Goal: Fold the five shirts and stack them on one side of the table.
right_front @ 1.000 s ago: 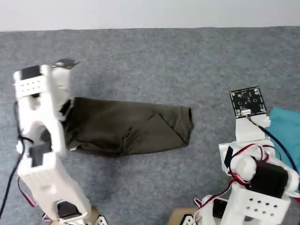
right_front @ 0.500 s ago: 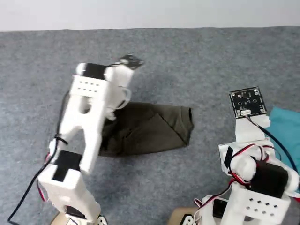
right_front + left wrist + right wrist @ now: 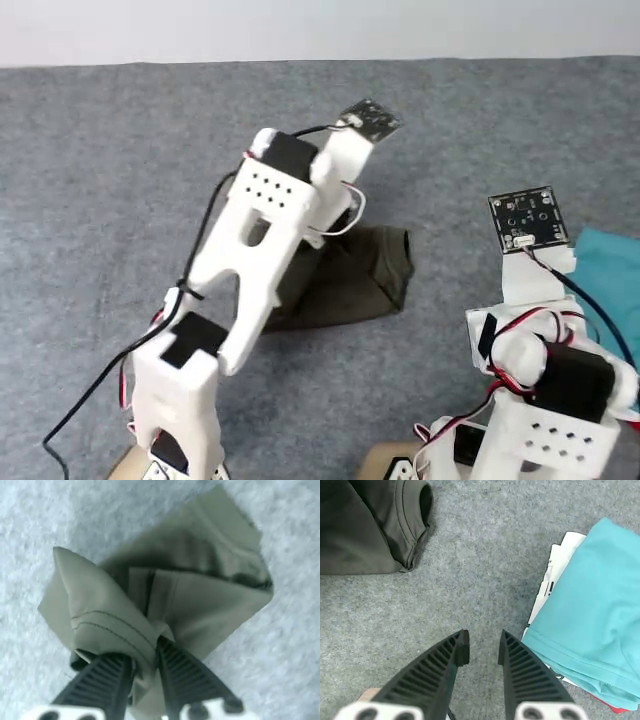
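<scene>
Grey felt covers the whole desk [image 3: 100, 150], and most of the action is on the near half. The left arm [image 3: 260, 230] is stretched way out over the middle, leaning across the olive shirt [image 3: 365, 275] so it hides a good chunk of it from above. The right arm [image 3: 545, 370] is tucked back at its own corner, sitting between the olive shirt and a folded teal shirt [image 3: 590, 595] at the desk's right edge. The teal one has something white under it, plus a sliver of red, so I'd guess that's the stack side.

The olive shirt lies partly folded in the middle of the desk, sleeve end toward the right arm. One bunched corner of it [image 3: 105, 620] is lifted, and the left arm's jaws are pinching that wad. The right arm's jaws are slightly spread with nothing between them, hanging over bare felt.

What worries me: the pinch is on a crumpled bunch, not a flat hem, so the fold could land lumpy or crooked. The cloth also sits fairly near the tips, so a quick swing might let it slip out. And nothing is pinning the rest of the shirt down, so the whole thing could just drag across the felt.
</scene>
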Controlling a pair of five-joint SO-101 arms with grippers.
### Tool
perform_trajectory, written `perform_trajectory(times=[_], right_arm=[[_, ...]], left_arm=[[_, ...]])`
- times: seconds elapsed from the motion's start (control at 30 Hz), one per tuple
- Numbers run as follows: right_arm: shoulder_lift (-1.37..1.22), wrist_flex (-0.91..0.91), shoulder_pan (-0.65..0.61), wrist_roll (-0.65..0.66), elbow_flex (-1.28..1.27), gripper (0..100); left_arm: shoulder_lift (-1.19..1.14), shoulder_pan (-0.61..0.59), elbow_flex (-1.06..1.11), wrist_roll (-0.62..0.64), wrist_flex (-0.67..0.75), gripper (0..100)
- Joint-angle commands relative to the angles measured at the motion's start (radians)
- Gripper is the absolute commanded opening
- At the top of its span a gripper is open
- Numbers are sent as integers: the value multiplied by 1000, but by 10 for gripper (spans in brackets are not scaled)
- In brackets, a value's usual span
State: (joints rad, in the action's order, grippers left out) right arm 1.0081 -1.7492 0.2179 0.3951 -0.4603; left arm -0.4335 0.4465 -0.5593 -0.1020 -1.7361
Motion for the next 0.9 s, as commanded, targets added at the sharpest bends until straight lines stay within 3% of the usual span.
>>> perform_trajectory(times=[0.0,0.17,0.67,0.87], right_arm=[[12,-35,-5,-11,6,105],[12,-35,-5,-11,6,105],[12,-35,-5,-11,6,105],[12,-35,-5,-11,6,105]], left_arm=[[-11,55,-87,18,-20,5],[-25,120,-94,37,-17,5],[-170,163,-289,74,-18,11],[-166,157,-292,109,-18,198]])
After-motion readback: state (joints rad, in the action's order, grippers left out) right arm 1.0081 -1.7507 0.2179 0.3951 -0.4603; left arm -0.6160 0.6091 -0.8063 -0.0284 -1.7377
